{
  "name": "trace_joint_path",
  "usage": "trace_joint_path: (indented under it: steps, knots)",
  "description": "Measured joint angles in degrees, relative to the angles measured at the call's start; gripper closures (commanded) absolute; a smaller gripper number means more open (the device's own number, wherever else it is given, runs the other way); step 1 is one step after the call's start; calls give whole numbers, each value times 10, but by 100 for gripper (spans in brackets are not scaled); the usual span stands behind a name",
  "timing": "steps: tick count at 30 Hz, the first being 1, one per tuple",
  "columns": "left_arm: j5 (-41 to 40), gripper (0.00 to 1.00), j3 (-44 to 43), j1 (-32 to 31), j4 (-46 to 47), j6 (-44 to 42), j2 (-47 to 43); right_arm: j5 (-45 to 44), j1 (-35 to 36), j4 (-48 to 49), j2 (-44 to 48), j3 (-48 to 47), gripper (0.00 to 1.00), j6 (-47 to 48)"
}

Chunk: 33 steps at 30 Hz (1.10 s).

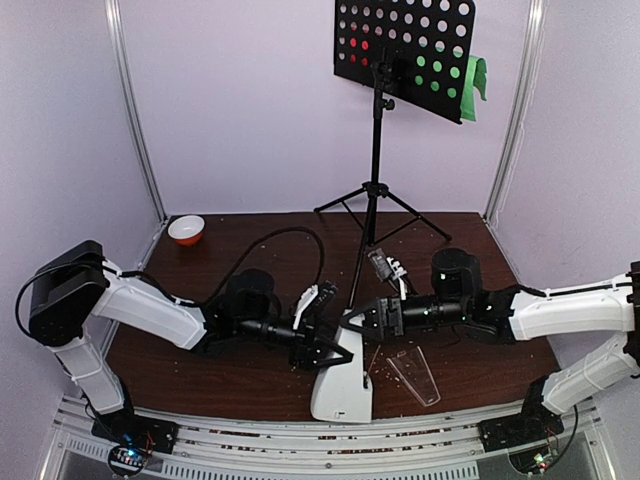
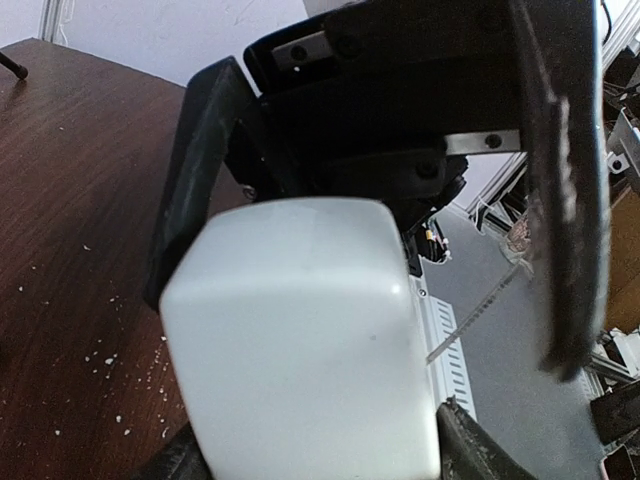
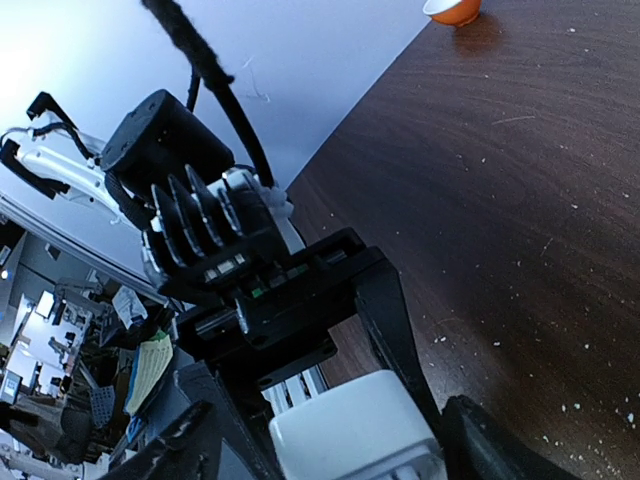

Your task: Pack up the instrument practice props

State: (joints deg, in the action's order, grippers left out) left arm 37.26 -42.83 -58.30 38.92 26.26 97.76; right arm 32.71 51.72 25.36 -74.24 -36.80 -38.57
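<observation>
The white metronome [image 1: 340, 390] is held in the air over the table's near edge, between the two arms. My left gripper [image 1: 322, 330] is shut on its upper part, and in the left wrist view the white body [image 2: 300, 350] fills the gap between my fingers. My right gripper [image 1: 352, 322] faces it from the other side, open, its fingers astride the metronome's top [image 3: 350, 435]. The clear cover [image 1: 415, 375] lies flat to the right. The black music stand [image 1: 377, 150] stands at the back, and red [image 1: 365, 45] and green [image 1: 478, 85] pages show behind its perforated desk.
A small orange-and-white bowl [image 1: 186, 230] sits at the back left of the brown table [image 1: 250, 375]. The stand's tripod legs [image 1: 400, 205] spread over the back middle. White crumbs are scattered on the wood. A black cable loops over the left arm.
</observation>
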Motion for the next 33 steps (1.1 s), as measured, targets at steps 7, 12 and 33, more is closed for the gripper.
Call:
trace_joint_path:
  steps: [7, 12, 33]
  knots:
    - [0, 67, 4, -4, -6, -2, -8, 34, 2, 46, -39, 5, 28, -4]
    - [3, 68, 7, -5, -6, -2, -8, 54, 7, 97, -67, 22, 36, -7]
    - [-89, 16, 10, 3, -83, -3, -139, -41, 16, 114, 41, 82, 74, 9]
